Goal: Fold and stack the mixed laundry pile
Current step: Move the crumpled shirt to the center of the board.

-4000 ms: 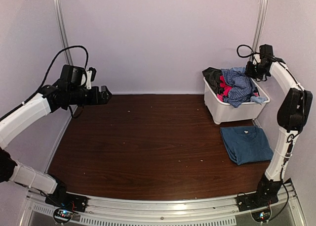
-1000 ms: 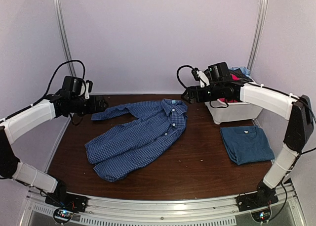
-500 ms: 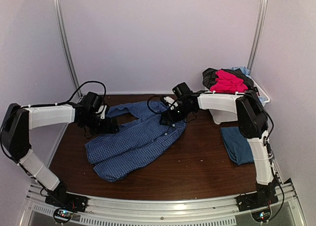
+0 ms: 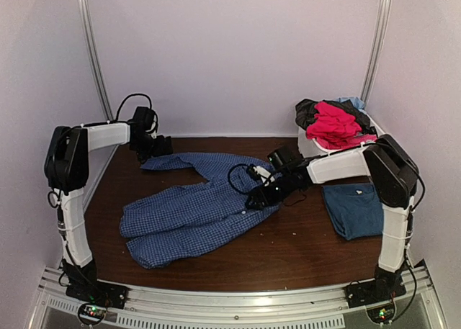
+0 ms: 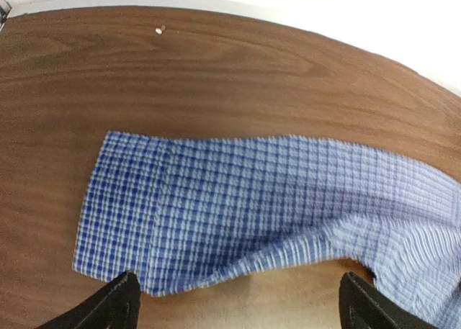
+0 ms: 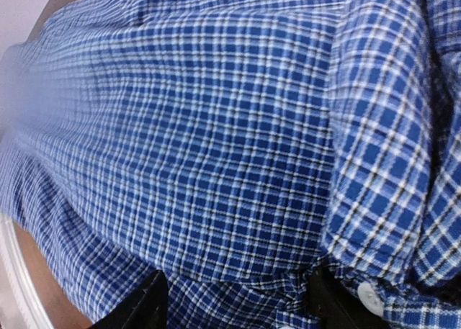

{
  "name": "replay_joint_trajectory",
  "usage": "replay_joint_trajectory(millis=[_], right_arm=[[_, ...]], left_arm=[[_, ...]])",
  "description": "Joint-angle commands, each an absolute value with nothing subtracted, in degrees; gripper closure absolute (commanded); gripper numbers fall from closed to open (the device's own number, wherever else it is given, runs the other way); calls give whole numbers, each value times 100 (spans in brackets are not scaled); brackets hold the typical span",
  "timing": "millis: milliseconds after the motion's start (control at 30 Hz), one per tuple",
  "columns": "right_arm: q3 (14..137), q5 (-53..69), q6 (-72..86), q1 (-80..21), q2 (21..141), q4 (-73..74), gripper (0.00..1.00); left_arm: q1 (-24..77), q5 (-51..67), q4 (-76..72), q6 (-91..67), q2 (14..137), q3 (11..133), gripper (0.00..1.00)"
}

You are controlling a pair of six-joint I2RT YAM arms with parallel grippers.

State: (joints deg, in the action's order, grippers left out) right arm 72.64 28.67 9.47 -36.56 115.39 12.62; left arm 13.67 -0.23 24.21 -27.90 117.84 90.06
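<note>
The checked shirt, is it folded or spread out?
Spread out: the checked shirt lies flat across the table, one sleeve stretched toward the back left.

**Bin, surface and frame**

A white rectangular plastic bin (image 4: 308,143) stands at the far right corner of a dark brown wood-grain surface (image 4: 302,250), which stretches left of and in front of the bin. Directly behind the bin rises a pale lilac wall (image 4: 230,55). A slim silver metal upright (image 4: 378,41) stands just behind the bin; its twin (image 4: 90,48) stands well apart to the left. Far left of the bin, a small pale crumb (image 5: 159,30) lies on the wood. A ribbed metal rail (image 4: 230,304) runs along the edge farthest from the bin.
</note>
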Motion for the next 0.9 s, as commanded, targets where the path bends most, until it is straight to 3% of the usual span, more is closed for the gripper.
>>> replay_joint_trajectory(millis=[0, 200, 367, 500, 633, 767, 867], right_arm=[[6384, 3826, 1397, -4115, 10876, 1051, 32], [6453, 3832, 1167, -3986, 9535, 1643, 21], [7197, 3022, 1105, -3264, 9660, 2141, 16], [7774, 2880, 978, -2845, 10216, 2283, 16], [8781, 2586, 803, -2821, 11159, 2570, 16], [9810, 2180, 753, -2834, 12235, 3043, 17], [10339, 1891, 629, -2870, 12873, 3376, 15]], left_arm=[[1292, -290, 2973, -2458, 12812, 10240, 2], [1308, -449, 3467, -2166, 13518, 11019, 2], [1421, -543, 3742, -1870, 13949, 11321, 7], [1581, -630, 3993, -1653, 14348, 11663, 25], [1625, -450, 4008, -1662, 14345, 11640, 56], [1635, -342, 3751, -1618, 14031, 11375, 75], [1635, -272, 3634, -1532, 13789, 11296, 94]])
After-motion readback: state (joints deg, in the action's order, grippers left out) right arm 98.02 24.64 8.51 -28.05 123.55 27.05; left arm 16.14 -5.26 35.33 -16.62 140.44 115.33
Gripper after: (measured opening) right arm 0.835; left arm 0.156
